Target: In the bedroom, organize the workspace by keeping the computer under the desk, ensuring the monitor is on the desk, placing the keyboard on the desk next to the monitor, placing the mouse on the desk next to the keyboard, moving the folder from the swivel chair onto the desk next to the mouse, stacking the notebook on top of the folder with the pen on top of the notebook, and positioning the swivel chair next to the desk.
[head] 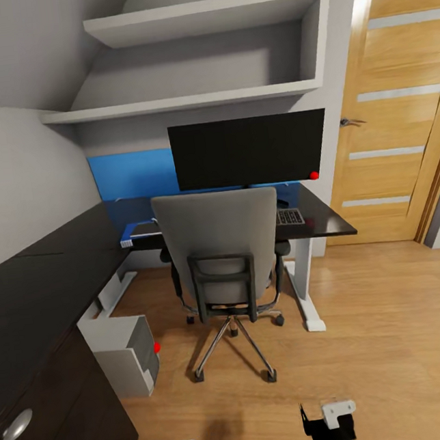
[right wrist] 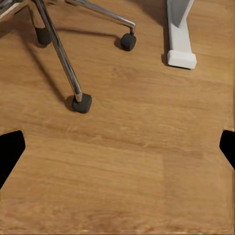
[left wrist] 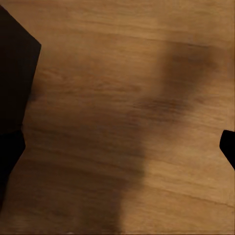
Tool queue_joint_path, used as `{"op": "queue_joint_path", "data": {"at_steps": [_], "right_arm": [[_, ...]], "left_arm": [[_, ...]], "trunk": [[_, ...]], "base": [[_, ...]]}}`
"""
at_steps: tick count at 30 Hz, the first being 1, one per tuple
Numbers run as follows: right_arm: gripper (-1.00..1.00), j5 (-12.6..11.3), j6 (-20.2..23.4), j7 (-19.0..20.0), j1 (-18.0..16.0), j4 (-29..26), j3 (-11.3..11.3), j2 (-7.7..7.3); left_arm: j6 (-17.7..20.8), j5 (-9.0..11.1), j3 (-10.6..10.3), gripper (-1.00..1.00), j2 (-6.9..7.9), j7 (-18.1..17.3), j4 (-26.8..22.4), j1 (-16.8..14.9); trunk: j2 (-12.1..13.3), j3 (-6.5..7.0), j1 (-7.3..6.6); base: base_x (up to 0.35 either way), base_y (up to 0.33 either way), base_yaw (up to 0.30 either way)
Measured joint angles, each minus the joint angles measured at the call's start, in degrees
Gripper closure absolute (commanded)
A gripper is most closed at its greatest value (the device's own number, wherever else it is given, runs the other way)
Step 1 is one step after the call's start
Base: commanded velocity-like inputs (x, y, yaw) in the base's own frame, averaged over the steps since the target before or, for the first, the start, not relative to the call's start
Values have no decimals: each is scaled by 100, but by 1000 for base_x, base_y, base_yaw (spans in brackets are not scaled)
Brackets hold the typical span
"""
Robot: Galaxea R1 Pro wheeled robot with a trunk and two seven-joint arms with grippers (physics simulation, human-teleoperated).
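No writing reads anywhere; swivel chair (head: 220,247) partly hides the keyboard (head: 290,216) and folder (head: 137,233) — both grippers spread wide, empty.

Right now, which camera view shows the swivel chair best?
The head view: the swivel chair appears whole there, back, armrests and star base, pushed up to the desk. The right wrist view catches just its metal legs and castors. The left wrist view shows wooden floor.

Grey swivel chair (head: 220,247) tucked at black desk (head: 60,267); monitor (head: 249,149) upright on top; computer (head: 126,355) on floor beneath.
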Motion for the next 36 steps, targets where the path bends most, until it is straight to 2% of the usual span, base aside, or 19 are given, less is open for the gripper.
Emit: {"op": "queue_joint_path", "data": {"at_steps": [1, 4, 17, 36], "right_arm": [[-100, -4, 8, -5, 132, 6, -6, -6], [-100, 9, 39, 9, 256, 7, 4, 1], [-100, 24, 52, 10, 502, 7, 5, -22], [-100, 27, 53, 15, 546, 7, 7, -25]], "left_arm": [[-382, 5, 11, -100, 14, 2, 409, 2], [-524, 0, 0, -100, 19, -2, 646, -1], [-564, -6, 0, -100, 28, 0, 745, 2], [-603, -21, -2, -100, 42, 1, 765, 4]], "trunk": [[40, 17, -22], [160, 72, -88], [682, 306, -374], [1444, 647, -791]], "base": [[0, 0, 0], [0, 0, 0], [0, 0, 0], [0, 0, 0]]}}
